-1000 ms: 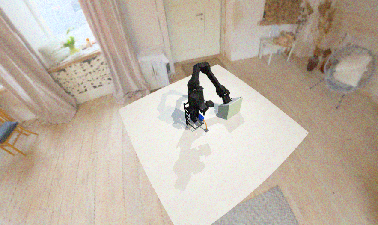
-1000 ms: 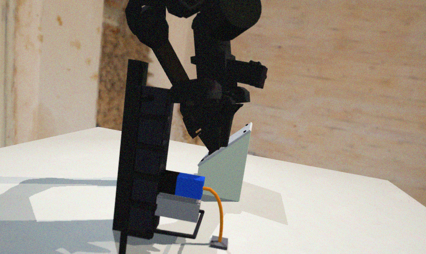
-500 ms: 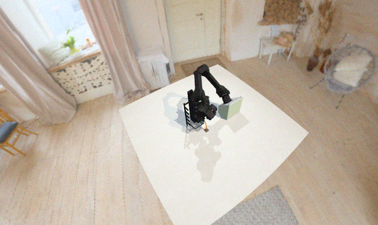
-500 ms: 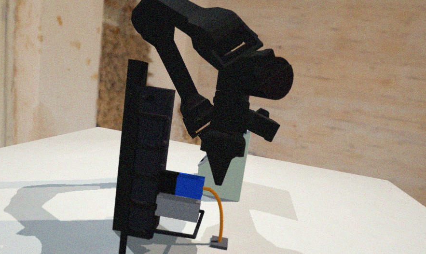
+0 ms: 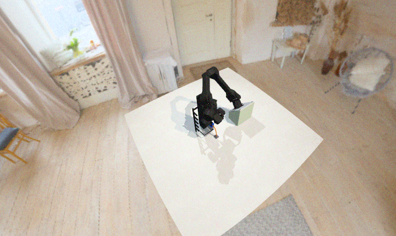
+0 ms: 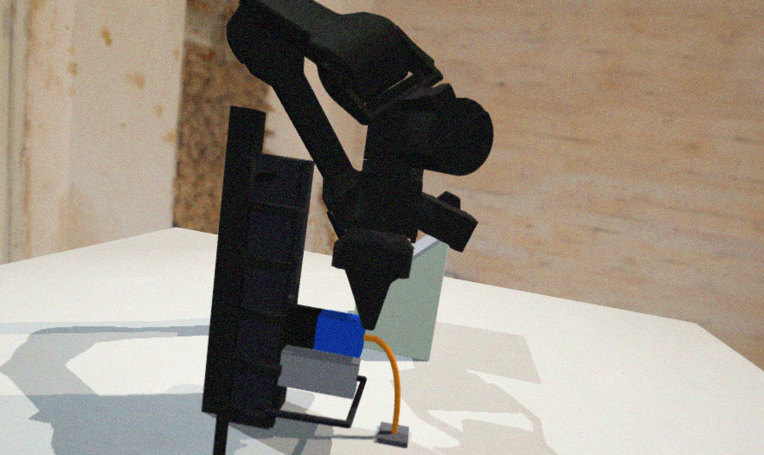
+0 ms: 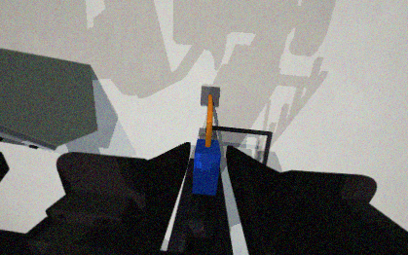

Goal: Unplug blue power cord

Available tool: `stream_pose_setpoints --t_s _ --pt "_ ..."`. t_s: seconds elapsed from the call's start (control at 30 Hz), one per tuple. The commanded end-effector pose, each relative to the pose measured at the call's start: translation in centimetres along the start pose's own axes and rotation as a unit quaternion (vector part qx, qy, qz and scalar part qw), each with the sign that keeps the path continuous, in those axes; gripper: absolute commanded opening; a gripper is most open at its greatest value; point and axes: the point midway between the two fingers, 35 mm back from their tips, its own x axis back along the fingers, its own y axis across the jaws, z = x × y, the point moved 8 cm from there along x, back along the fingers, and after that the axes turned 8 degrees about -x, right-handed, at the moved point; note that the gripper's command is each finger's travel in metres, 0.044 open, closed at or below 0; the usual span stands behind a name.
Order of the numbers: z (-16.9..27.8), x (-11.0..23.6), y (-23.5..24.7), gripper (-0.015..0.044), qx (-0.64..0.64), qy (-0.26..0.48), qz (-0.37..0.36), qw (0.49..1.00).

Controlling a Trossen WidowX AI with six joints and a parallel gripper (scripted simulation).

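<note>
The black power strip (image 6: 260, 254) (image 5: 197, 120) stands upright on the white mat (image 5: 252, 163). The blue plug (image 6: 339, 333) (image 7: 206, 167) (image 5: 212, 124) sticks out of a low socket, seated in the strip. Its orange cord (image 6: 394, 384) (image 7: 209, 117) curves down to a small grey block (image 6: 393, 436) (image 7: 212, 93) on the mat. My gripper (image 6: 367, 322) (image 7: 208, 148) has come down over the plug's cord end. The fingers straddle the plug at a narrow opening, with a thin gap showing on each side in the wrist view, so they do not press on it.
A grey plug (image 6: 319, 369) sits in the strip just under the blue one. A thin black wire frame (image 6: 317, 420) props the strip from below. The arm's grey-green wedge base (image 6: 418, 316) (image 5: 241, 113) (image 7: 31, 97) stands just behind the plug.
</note>
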Motion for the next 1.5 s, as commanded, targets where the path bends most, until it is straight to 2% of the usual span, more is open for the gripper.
stream_pose_setpoints --t_s 0.0,0.67,0.8,1.07,1.47 --pt "0.8 0.1 -0.1 0.0160 0.001 0.001 0.003 1.000" --pt "1.7 -1.1 -0.2 0.0160 0.001 0.002 0.003 1.000" --pt "1.7 -0.8 -0.2 0.0055 -0.001 0.000 0.001 1.000" --pt "1.7 -0.8 -0.2 0.0002 -0.001 0.000 0.001 1.000" --pt "0.2 -0.8 -0.1 0.0000 -0.001 -0.001 0.001 1.000"
